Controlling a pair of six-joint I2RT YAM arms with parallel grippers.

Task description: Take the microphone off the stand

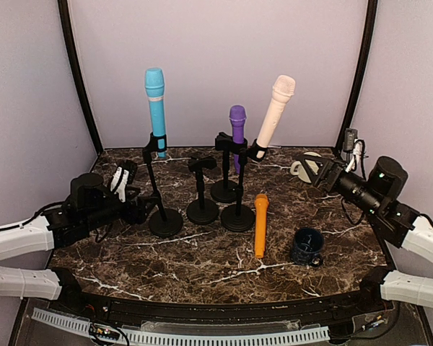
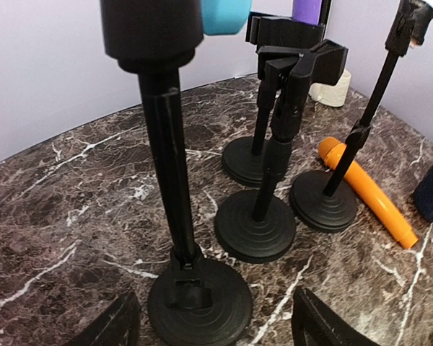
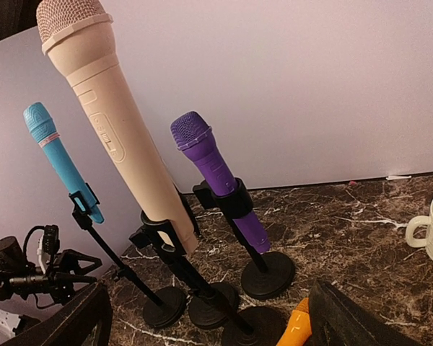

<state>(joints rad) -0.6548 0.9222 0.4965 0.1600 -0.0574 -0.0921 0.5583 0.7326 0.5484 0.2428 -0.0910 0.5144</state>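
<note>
Three microphones stand in black stands: a blue one on the left, a purple one at the back, and a cream one leaning right. An orange microphone lies flat on the marble. My left gripper is open, its fingers on either side of the blue microphone's stand pole without touching it. In the left wrist view, the pole rises straight ahead. My right gripper is open and empty, facing the cream microphone from a distance.
An empty stand sits between the others. A dark blue mug stands near the orange microphone, and a cream mug sits at the back right beside my right gripper. The stand bases crowd close together.
</note>
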